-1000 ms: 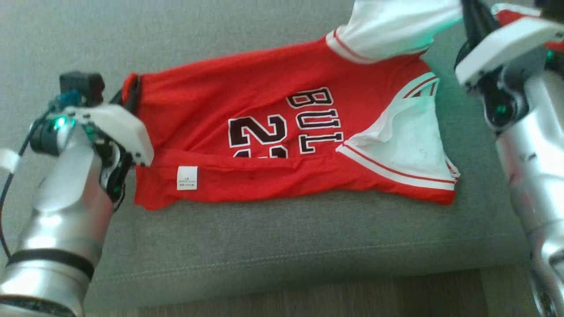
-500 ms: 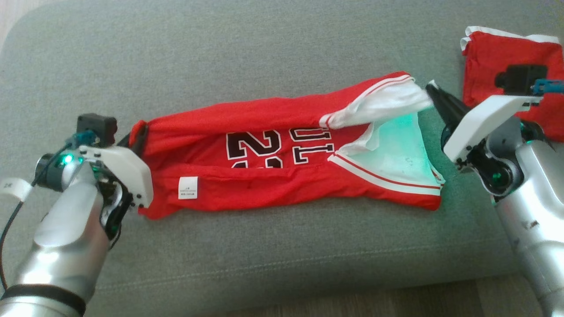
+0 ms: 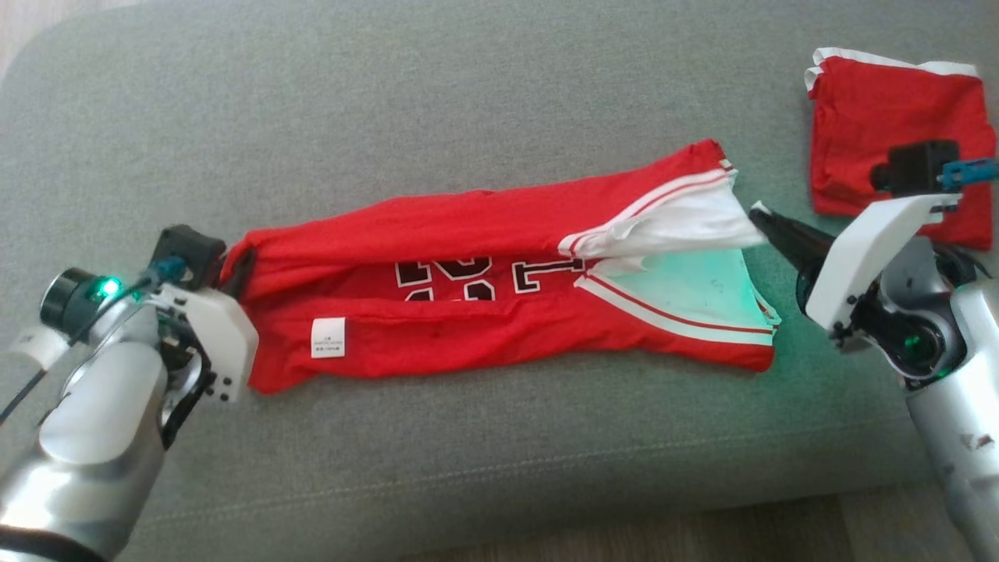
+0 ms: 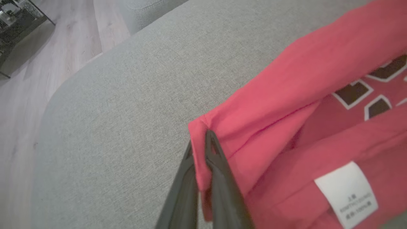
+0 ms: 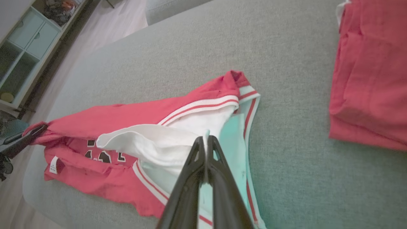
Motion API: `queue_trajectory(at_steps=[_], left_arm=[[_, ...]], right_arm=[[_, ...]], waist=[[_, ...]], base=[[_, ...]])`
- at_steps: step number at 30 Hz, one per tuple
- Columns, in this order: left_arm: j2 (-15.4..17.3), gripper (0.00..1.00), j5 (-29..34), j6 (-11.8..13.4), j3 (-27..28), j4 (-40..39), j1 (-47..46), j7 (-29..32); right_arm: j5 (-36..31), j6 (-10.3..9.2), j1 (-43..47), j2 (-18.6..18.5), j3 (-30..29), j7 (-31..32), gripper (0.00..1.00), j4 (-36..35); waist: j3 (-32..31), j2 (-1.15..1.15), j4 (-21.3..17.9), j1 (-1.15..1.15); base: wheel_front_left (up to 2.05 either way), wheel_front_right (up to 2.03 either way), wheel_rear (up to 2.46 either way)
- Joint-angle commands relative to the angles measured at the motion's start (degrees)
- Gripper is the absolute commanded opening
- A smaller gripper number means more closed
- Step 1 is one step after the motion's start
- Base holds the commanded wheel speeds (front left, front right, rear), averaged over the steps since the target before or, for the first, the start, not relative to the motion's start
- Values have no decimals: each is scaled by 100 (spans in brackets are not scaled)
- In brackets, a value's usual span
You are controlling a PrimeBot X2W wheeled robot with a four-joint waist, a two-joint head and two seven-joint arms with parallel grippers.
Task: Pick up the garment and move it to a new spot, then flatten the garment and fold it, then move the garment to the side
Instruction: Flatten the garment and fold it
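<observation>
Against half a second ago, the upper fold of the red garment (image 3: 484,234) is now lying lower over its front, hiding the top half of the dark print, and the white-lined shoulder flap is sitting nearer the cushion (image 3: 390,117); the garment is stretching lengthwise across the middle of the cushion, both long edges turned inward; the left gripper (image 3: 236,268) is still pinching the hem corner over the cushion's left part, its fingers (image 4: 222,190) closed on red cloth, and the right gripper (image 3: 763,218) is still clamping the white flap over the cushion's right part, its own pair pressed together on the fabric; the left wrist view is showing the hem doubled inside the grip and the white label (image 4: 348,194) up close, with wooden floor (image 4: 47,54) lying beyond the cushion's rounded corner; the right wrist view is showing a shelf unit (image 5: 28,41) beyond the cushion's far end; a second, folded red garment (image 3: 882,156) is resting at the cushion's far right corner, apart from the first
</observation>
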Motion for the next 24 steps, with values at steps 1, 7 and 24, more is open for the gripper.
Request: queue_trajectory(at_steps=[1, 7, 24], left_arm=[[337, 0, 72, 42, 165, -144, -133, 0], [624, 0, 312, -37, -276, -414, 17, 215], [1089, 100, 40, -97, -977, -1151, 297, 787]], right_arm=[[-51, -1, 17, -111, -9, 70, 0, -243], [-158, -1, 307, -33, -209, 732, 0, -533], [-794, -1, 922, 172, -505, 1534, 100, -1063]], waist=[[-18, 0, -4, 0], [-126, 0, -45, 0], [-133, 0, -24, 0]], base=[[0, 0, 0], [0, 0, 0], [0, 0, 0]])
